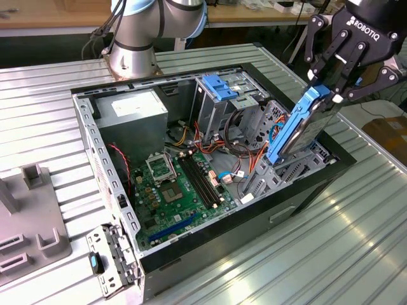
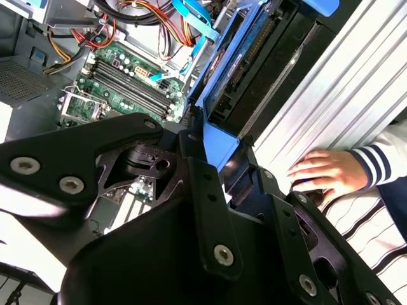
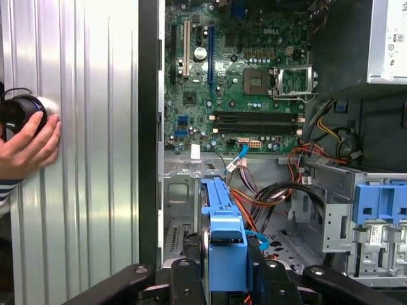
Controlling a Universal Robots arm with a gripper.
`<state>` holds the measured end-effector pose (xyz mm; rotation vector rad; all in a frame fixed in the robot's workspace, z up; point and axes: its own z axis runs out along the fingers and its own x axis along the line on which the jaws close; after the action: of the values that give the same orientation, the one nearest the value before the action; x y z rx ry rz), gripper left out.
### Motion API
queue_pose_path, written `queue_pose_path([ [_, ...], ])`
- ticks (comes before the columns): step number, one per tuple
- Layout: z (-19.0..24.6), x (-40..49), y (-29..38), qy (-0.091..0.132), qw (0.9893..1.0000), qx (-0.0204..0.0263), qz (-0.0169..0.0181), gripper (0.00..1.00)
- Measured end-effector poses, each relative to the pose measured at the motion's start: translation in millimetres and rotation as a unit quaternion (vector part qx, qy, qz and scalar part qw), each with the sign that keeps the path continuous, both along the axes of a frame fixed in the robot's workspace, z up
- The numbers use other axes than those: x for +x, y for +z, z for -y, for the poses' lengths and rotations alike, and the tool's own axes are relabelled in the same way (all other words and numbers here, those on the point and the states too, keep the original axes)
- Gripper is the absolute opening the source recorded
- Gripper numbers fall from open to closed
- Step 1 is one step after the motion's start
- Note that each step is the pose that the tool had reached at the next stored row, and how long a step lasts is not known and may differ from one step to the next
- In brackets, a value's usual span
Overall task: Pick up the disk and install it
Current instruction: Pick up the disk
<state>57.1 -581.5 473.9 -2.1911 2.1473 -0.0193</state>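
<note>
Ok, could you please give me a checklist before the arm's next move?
1. Grip: gripper shut on the dark grey hard drive with blue plastic rails: ok.
2. Drive seated in the metal bay: not ok, held tilted over it.
3. People clear: not ok, a person's hand rests on the ribbed metal table beside the black computer case.
4. Orange cables clear of the bay: cannot tell.

One robot arm (image 1: 137,32) is counted, and one gripper (image 1: 327,89) is carried on it. One disk (image 1: 299,127) is seen. One open computer case (image 1: 95,146) is found, and inside it are counted one motherboard (image 1: 172,197), one processor socket (image 1: 159,167), one power-supply box (image 1: 130,114) and one blue latch (image 1: 219,88). One grey fixture block (image 1: 32,222) is noted, and one hand (image 3: 28,143) is seen in the first wrist view.
</note>
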Motion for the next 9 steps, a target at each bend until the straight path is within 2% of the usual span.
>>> queue_pose_path([
  [5,-0.4,0.0,-4.9,-0.008,1.0,-0.0001,-0.0001,0.37],
  [8,-3.1,0.0,-5.2,-0.009,1.0,-0.0001,-0.0001,0.37],
  [9,-3.1,0.0,-7.3,-0.01,0.9999,0.0,-0.0001,0.37],
])
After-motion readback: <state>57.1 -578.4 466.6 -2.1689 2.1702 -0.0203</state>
